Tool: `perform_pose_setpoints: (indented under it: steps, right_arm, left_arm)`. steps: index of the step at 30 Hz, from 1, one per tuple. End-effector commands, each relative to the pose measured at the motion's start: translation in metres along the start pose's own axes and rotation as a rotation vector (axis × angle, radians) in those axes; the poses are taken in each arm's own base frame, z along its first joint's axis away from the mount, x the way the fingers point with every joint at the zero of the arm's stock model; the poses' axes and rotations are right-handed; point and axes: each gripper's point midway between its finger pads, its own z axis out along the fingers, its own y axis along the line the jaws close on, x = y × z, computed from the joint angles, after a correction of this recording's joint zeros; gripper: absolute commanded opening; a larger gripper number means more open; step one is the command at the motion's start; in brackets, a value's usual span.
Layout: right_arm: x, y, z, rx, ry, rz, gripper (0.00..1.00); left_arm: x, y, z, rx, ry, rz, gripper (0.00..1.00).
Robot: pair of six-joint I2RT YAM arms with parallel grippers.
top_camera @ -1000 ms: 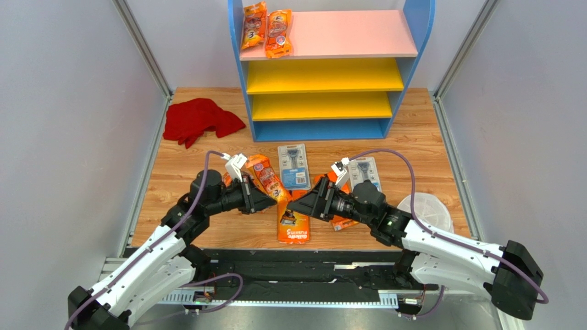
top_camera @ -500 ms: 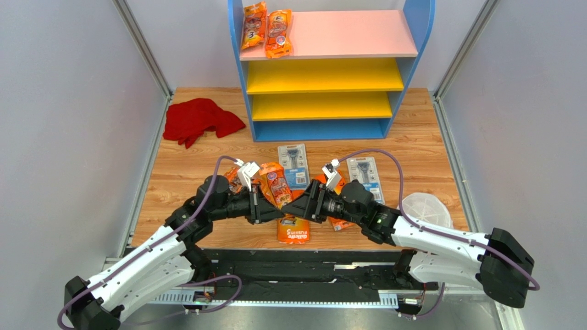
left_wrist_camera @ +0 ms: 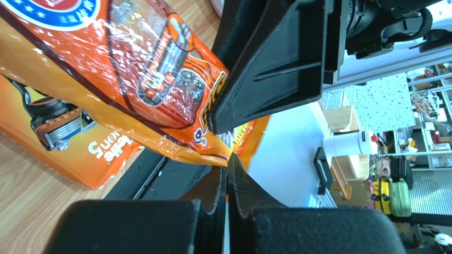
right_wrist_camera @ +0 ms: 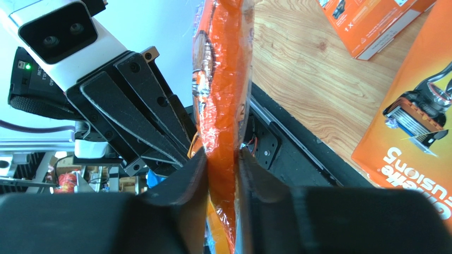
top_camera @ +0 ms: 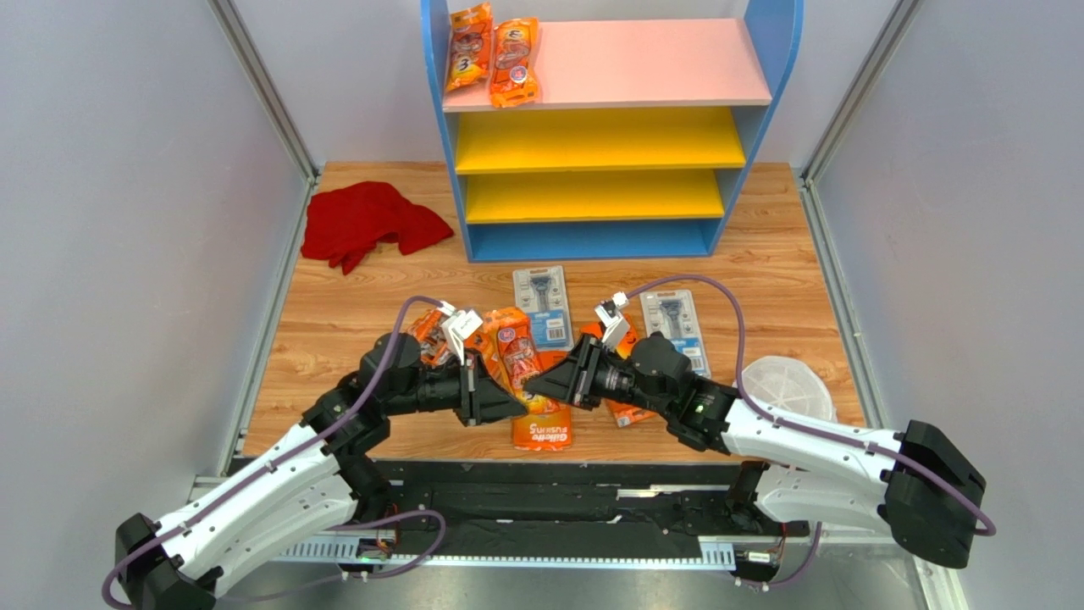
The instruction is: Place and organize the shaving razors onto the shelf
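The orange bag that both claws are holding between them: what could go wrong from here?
1. The left gripper pinches only the thin edge seam of the orange bag, so the shiny film might slip out.
2. The right gripper clamps the same bag. If the arms pull apart before one lets go, the pack could tear.
3. If dropped, it would probably land on the orange razor box lying below.

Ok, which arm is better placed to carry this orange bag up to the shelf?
Right, probably. The right arm has its jaws closed across the bag, while the left arm pinches only its edge. The shelf top is bare on its right side.
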Motion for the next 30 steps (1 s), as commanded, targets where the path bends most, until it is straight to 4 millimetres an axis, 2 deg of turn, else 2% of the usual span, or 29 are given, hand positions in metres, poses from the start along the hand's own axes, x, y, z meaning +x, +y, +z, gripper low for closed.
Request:
perform_pose_setpoints:
  steps: [1, 5, 9, 12, 15, 18, 19, 22, 24, 25, 30]
  right_arm:
    - [-0.012, 0.031, -0.003, -0.092, -0.049, -0.018, 0.21]
    - [-0.013, 0.032, -0.004, -0.094, -0.05, -0.018, 0.05]
    - [-0.012, 0.03, -0.005, -0.085, -0.05, -0.023, 0.01]
    - [-0.013, 0.028, -0.007, -0.073, -0.056, -0.024, 0.0]
    - [-0.014, 0.026, -0.009, -0.06, -0.064, -0.03, 0.0]
    - [-0.015, 0.025, -0.011, -0.045, -0.068, -0.037, 0.0]
    - [-0.016, 0.026, -0.013, -0.046, -0.07, -0.039, 0.0]
    - [-0.017, 0.024, -0.016, -0.023, -0.078, -0.042, 0.0]
    - [-0.018, 0.021, -0.019, 0.003, -0.084, -0.049, 0.0]
    - [-0.019, 0.02, -0.021, 0.008, -0.089, -0.052, 0.0]
    - [-0.021, 0.012, -0.031, 0.053, -0.11, -0.057, 0.0]
  left_arm:
    - [-0.002, -0.012, -0.003, 0.053, -0.012, 0.047, 0.0]
    - [-0.001, -0.011, -0.003, 0.048, -0.011, 0.048, 0.0]
    - [-0.001, -0.009, -0.004, 0.037, -0.009, 0.055, 0.0]
    - [0.0, -0.006, -0.005, 0.019, -0.006, 0.058, 0.07]
    - [0.002, -0.002, -0.007, -0.008, 0.005, 0.069, 0.19]
    - [0.002, 0.002, -0.011, -0.038, 0.008, 0.078, 0.4]
    - [0.0, 0.003, -0.012, -0.052, -0.002, 0.081, 0.53]
    - [-0.002, 0.005, -0.018, -0.084, -0.023, 0.09, 0.69]
    - [-0.002, 0.008, -0.024, -0.115, -0.035, 0.096, 0.74]
    - [-0.006, 0.008, -0.027, -0.129, -0.055, 0.103, 0.8]
    - [-0.004, 0.014, -0.04, -0.189, -0.079, 0.105, 0.86]
